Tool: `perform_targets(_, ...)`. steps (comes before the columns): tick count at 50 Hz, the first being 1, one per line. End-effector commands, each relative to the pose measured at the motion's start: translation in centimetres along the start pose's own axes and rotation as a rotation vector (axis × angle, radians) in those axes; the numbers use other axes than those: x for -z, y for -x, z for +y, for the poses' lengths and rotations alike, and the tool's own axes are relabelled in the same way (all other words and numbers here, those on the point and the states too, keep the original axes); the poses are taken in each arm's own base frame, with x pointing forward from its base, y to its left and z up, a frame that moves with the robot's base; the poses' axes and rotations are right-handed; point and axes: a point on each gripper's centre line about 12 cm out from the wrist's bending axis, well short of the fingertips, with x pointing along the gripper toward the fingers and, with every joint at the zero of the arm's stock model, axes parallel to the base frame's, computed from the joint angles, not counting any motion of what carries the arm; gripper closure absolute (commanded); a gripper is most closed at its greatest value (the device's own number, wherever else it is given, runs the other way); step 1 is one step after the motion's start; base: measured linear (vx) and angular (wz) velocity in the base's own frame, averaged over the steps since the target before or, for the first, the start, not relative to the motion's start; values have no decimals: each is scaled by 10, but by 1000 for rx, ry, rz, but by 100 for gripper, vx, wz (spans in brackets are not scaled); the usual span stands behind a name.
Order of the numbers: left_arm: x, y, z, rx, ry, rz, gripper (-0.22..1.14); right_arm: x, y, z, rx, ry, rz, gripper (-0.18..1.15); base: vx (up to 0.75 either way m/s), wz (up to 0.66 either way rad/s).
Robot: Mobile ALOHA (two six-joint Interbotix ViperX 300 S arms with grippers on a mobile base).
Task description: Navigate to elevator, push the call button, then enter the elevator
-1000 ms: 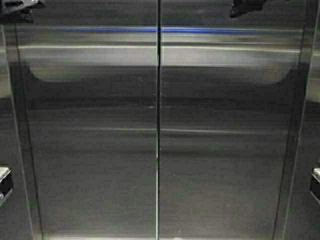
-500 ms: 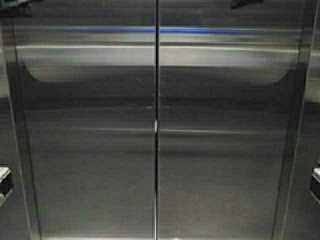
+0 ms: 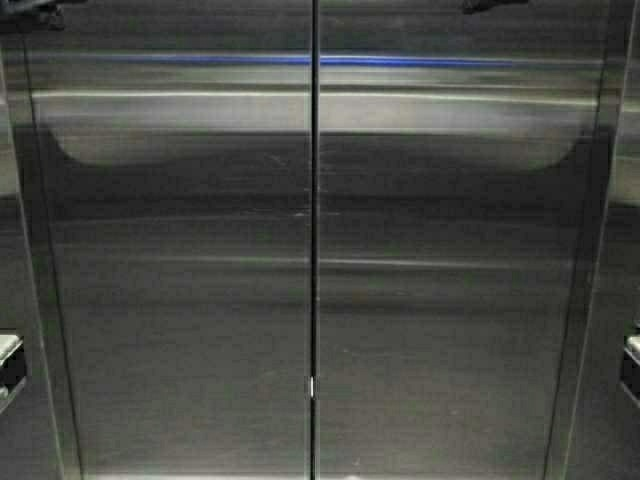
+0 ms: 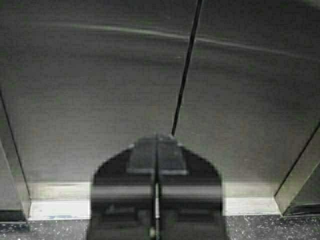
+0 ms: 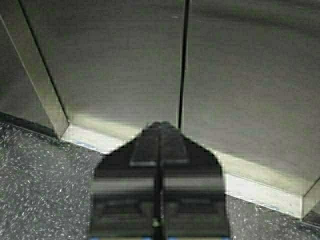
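Note:
The elevator's brushed steel double doors (image 3: 180, 300) fill the high view and stand closed, with a thin dark centre seam (image 3: 314, 200) straight ahead. Both wrist views show the same closed doors (image 4: 100, 100) (image 5: 110, 65) down to the floor. My left gripper (image 4: 157, 137) is shut with nothing in it and points at the foot of the doors near the seam. My right gripper (image 5: 160, 125) is also shut and empty, aimed low at the seam. The call button is out of view.
The steel door frame (image 3: 590, 300) rises on both sides. A pale sill (image 4: 55, 207) runs along the bottom of the doors, and dark speckled floor (image 5: 40, 175) lies in front of it. A sliver of each arm shows at the high view's side edges (image 3: 8, 360) (image 3: 632, 365).
The robot has crept a little: the seam has shifted slightly left and its grippers at the top have slid upward. A small glint in the seam has moved down.

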Motion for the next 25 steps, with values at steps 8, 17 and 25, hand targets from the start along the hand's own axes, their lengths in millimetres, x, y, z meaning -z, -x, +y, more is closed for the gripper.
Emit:
perform_targets(8,-9,-1,-1,3,4,-29,89,-10,4,1,-5,2,-37,92,0,0)
perform_targets(17,-8,-1,-1,5,3,-29,89,-9,3,1,-6,2,-34,92,0,0)
perform_targets(25,-8,-1,-1,3,4,-27,89,-10,4,1,-6,2,-39,92,0,0)
